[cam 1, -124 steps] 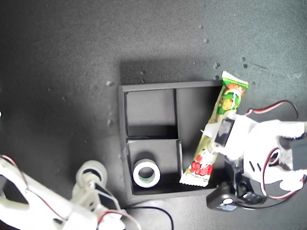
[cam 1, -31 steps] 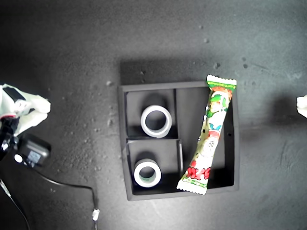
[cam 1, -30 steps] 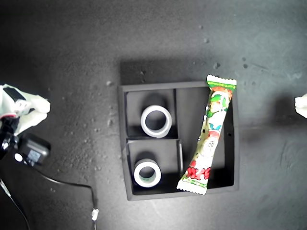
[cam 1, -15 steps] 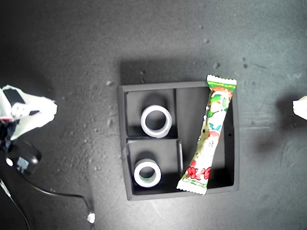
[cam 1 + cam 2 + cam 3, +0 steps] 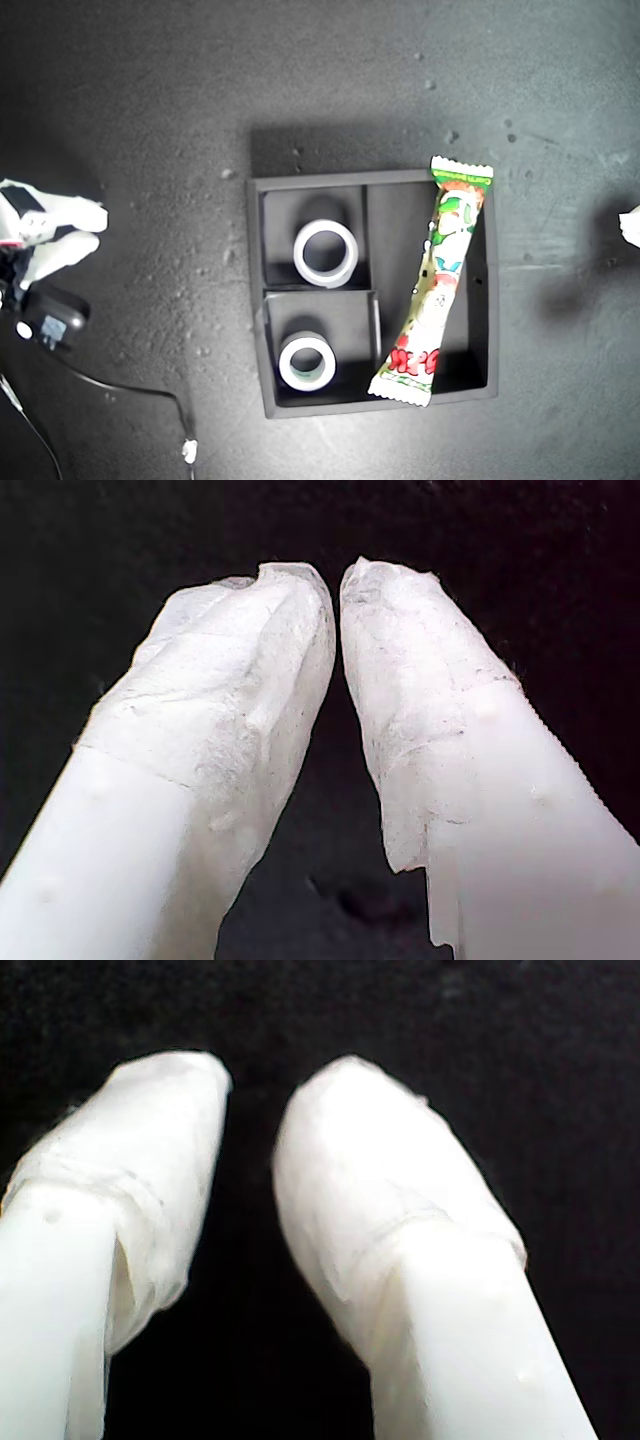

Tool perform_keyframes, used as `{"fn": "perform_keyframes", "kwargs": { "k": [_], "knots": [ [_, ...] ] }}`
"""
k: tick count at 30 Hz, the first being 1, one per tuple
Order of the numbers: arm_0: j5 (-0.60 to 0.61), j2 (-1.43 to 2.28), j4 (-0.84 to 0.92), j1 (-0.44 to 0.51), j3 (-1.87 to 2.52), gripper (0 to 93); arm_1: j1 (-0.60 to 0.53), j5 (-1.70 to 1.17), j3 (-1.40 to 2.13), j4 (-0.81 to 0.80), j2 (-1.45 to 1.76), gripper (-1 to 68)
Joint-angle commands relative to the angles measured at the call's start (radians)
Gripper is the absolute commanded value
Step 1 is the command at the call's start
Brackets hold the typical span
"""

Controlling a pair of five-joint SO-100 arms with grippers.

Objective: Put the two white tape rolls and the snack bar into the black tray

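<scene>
Snack bar point(image 5: 436, 280) lies slantwise in the black tray point(image 5: 258, 300), its crimped top end riding over the far rim, so a knock could tip it out; both tape rolls point(image 5: 325, 252) point(image 5: 307, 362) sit in separate small compartments, and my first gripper point(image 5: 335, 580) and second gripper point(image 5: 250, 1090), nearly closed, hold nothing.

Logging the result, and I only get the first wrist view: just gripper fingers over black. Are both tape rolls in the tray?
Observer: Yes. One tape roll sits in one small compartment of the black tray, the other tape roll in the second.
Operator: And the snack bar?
Observer: The snack bar lies slanted in the long compartment, one end over the rim.
Operator: Second gripper holding anything?
Observer: No, my second gripper is empty.
</scene>
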Motion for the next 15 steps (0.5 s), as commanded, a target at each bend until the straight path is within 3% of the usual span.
{"fn": "perform_keyframes", "kwargs": {
  "k": [1,15],
  "knots": [
    [-0.009,0.049,0.034,0.008,0.057,4.1,0.037,0.057,0.012,0.064,0.006,0.9],
    [-0.058,0.049,0.037,0.008,0.057,4.1,0.032,0.058,0.012,0.064,0.006,0.9]
  ]
}}
